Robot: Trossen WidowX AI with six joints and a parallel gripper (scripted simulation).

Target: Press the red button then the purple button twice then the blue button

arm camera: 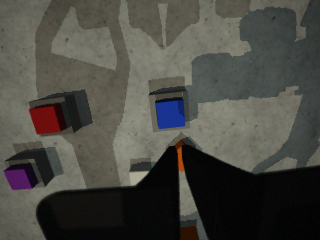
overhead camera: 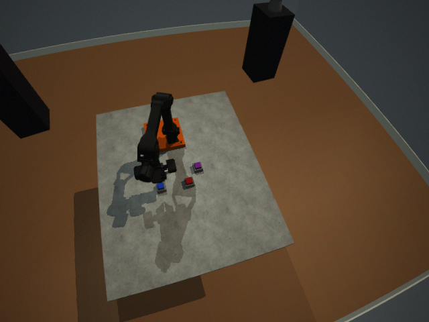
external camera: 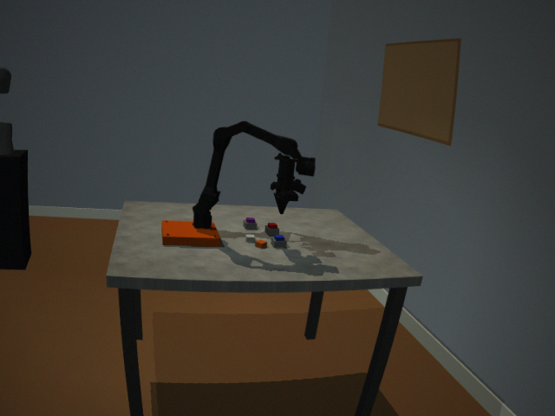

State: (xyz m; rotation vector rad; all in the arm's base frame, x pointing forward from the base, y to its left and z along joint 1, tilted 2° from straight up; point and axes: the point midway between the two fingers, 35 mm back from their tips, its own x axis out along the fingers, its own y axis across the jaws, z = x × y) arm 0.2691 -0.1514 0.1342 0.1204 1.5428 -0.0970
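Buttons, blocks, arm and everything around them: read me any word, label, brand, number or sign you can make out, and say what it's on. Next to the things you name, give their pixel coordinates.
None: I can read no text on the red button [overhead camera: 188, 180] [external camera: 271, 225] [arm camera: 47, 119], purple button [overhead camera: 197, 165] [external camera: 250, 219] [arm camera: 20, 177] or blue button [overhead camera: 160, 185] [external camera: 279, 237] [arm camera: 170, 113].
None legible on the orange block [external camera: 260, 243] or white block [external camera: 250, 237].
The arm [overhead camera: 149, 143] [external camera: 216, 167] is too dark to rule out small lettering.
The wall panel [external camera: 420, 89] shows no writing.

Dim, low-key light filling room; walls sinking into grey-blue murk. Two arm shadows spreading across tabletop [overhead camera: 221, 215] [external camera: 179, 263] [arm camera: 135, 145], one brownish, one bluish, suggesting two light sources. Black fingers [external camera: 281, 208] losing surface detail, blurring softly in wrist view. Top view bending baseboard [overhead camera: 138, 33] into curve. No strong glare showing.
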